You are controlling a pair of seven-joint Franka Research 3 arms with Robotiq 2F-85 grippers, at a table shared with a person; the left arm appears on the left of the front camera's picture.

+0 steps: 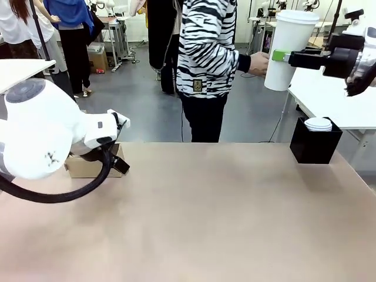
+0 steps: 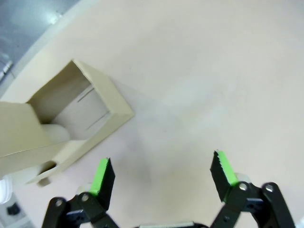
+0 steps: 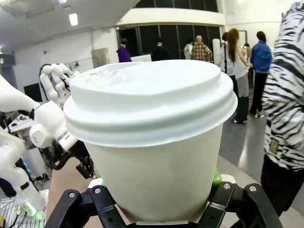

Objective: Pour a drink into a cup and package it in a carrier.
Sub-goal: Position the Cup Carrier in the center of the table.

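1. As seen along its own fingers, the right gripper [image 3: 156, 181] is clamped on the white paper cup [image 3: 152, 156]. A green pad [image 3: 216, 177] presses against each side of the cup's lower wall. The cup stands upright and carries a white domed lid [image 3: 147, 95].
2. In the front view, the cup hangs high in the air past the table's far right corner, well above the tabletop. A person's hand [image 1: 258, 63] is at the side of the cup away from the gripper; whether it touches cannot be told.
3. The left gripper [image 2: 164, 172] has its jaws spread wide with nothing between them, and it points down at the bare beige table [image 2: 213, 71].
4. The brown cardboard carrier [image 2: 110, 92] rests on the table near the left gripper, apart from its fingers. One square compartment faces the wrist camera, and a flat cardboard tab runs beside it. In the front view, the carrier sits at the table's far left, partly hidden behind the left arm [image 1: 41, 132].
5. A black box [image 1: 311, 151] stands at the table's far right and holds a stack of flat white lids [image 1: 318, 123], well apart from the carrier.
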